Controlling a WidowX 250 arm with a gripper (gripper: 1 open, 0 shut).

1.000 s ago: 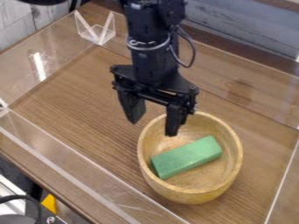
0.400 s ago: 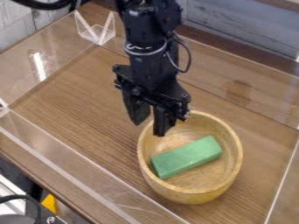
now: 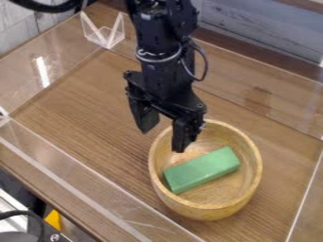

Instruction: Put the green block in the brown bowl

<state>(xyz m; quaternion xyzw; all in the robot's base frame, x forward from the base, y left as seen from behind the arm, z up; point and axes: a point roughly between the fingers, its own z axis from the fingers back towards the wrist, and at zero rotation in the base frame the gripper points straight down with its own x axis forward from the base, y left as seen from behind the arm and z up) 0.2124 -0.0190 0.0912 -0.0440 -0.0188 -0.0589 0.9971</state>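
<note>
Inside the brown bowl point(image 3: 252, 188), near the table's point(image 3: 78, 129) front right corner, the green block point(image 3: 202, 168) is seated flat, the gripper point(image 3: 165, 135) held spread above the bowl's far rim, presumably so the placed block is left undisturbed.

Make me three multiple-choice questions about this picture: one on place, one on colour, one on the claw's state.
1. Where is the block?
A) In the bowl
B) Beside the bowl
C) Under the bowl

2. What colour is the block?
A) Red
B) Green
C) White

3. How is the claw?
A) Shut on the block
B) Shut on the rim
C) Open, holding nothing

1 A: the block lies inside the bowl's rim.
2 B: its whole top is green.
3 C: the claw's two fingers stand apart, nothing between them.
</note>
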